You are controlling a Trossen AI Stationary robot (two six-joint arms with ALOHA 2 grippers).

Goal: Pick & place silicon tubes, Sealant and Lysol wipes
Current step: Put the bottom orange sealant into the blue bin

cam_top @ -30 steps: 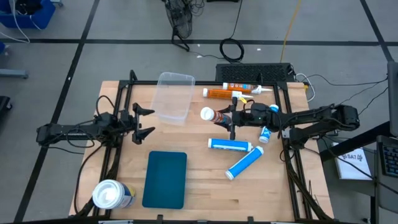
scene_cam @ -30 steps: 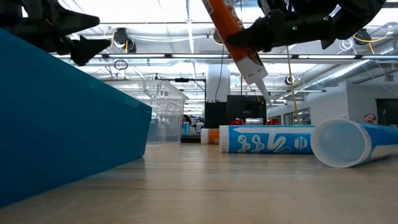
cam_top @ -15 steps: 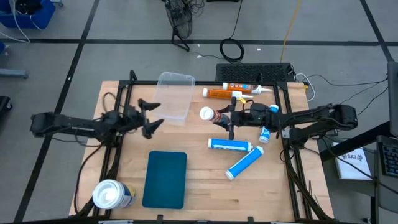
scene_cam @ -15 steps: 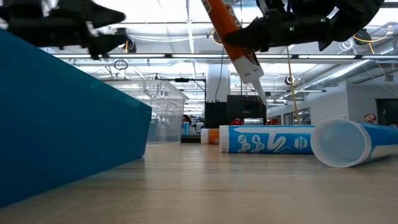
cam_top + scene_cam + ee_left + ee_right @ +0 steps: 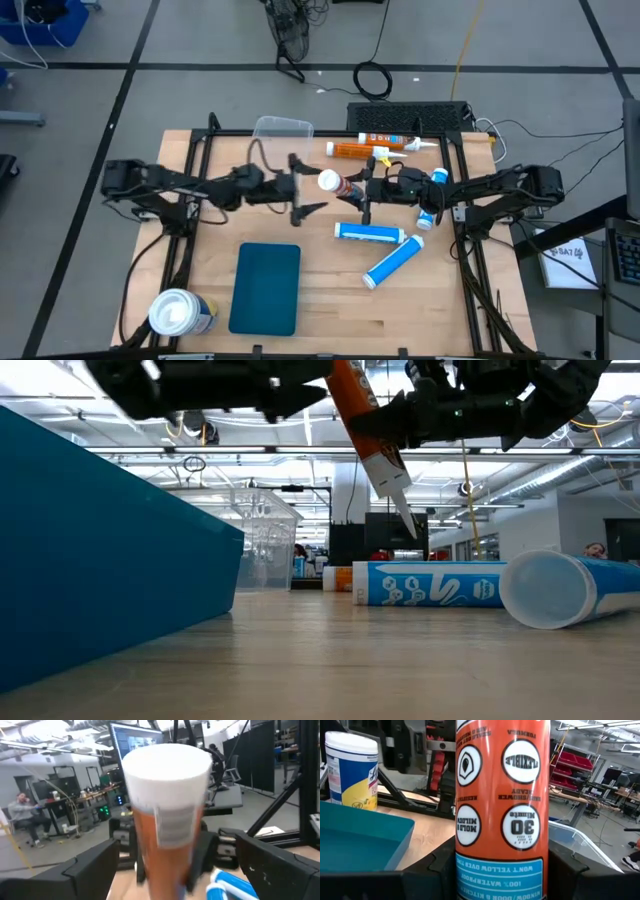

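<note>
My right gripper (image 5: 366, 192) is shut on an orange sealant tube (image 5: 345, 185), held in the air above the table's middle. The tube's white flat end (image 5: 328, 181) points toward the table's left, and its nozzle (image 5: 405, 520) slants down. My left gripper (image 5: 304, 187) is open just left of that white end (image 5: 165, 762), with a finger on either side and not touching. The Lysol wipes (image 5: 180, 312) stand upright at the near left corner and also show in the right wrist view (image 5: 350, 770). My right gripper pinches the orange tube's body (image 5: 502, 820) between its two fingers (image 5: 445, 865), about midway along its length. The fingers come from the table's right and lie across the tube. The tube is lifted clear and tilted, white end high, nozzle low.
A teal tray (image 5: 265, 288) lies near the front. A clear bin (image 5: 280, 150) stands at the far middle. Two orange-and-white tubes (image 5: 370, 145) lie at the far edge. Blue tubes (image 5: 370, 232) (image 5: 392, 262) lie right of centre. People sit in the room beyond.
My left gripper has swung from the table's left side toward the right, up to the white end of the held tube, staying open. My right gripper has carried the tube a little toward the left, still tilted and clear of the table.
</note>
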